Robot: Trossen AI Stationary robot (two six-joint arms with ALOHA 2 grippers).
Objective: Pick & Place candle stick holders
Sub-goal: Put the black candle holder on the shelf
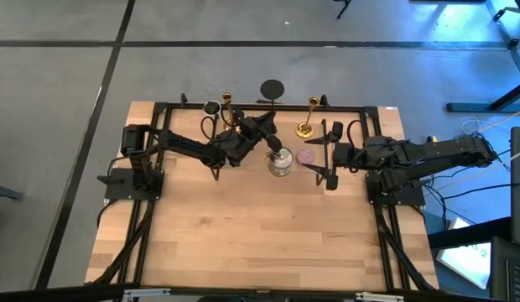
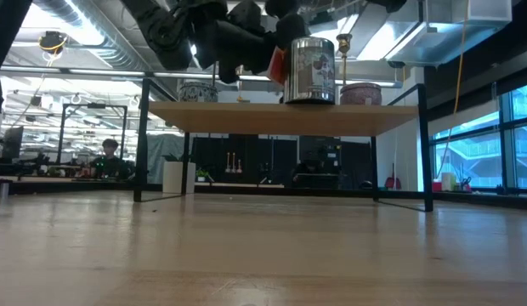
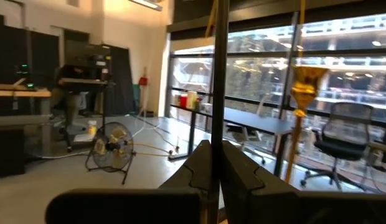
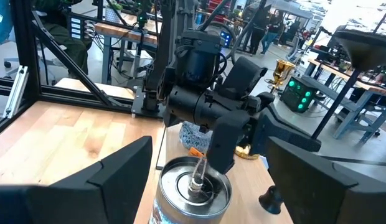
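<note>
A: What's on the wooden table (image 1: 243,243), going from the big things down?

B: Both arms reach toward the far middle. The left gripper (image 1: 273,141) sits over the silver tin (image 1: 279,162); in the right wrist view its fingers (image 4: 200,167) point level past the tin, closed on the stem of a black candle stick holder. The right gripper (image 1: 325,157) waits just right of the tin, its fingers spread wide apart and holding nothing. Between it and the tin lies a small pink candle (image 1: 305,156).

A: Anything crowding the left arm?

B: The tin stands directly beneath it, and a patterned round pot (image 4: 194,134) sits behind it in the right wrist view. The dark round cup of the holder in its grip is near the far edge.

A: And the candle stick holders?

B: One holder (image 1: 306,117) stands upright near the far edge, right of centre, stem vertical, cup on top, clear of both grippers. Another holder (image 1: 229,109) is at the far left, right beside the left arm; its stem also looks upright.

A: Is the left gripper clamped?

B: Its fingers look drawn close together on the black holder's stem.
</note>
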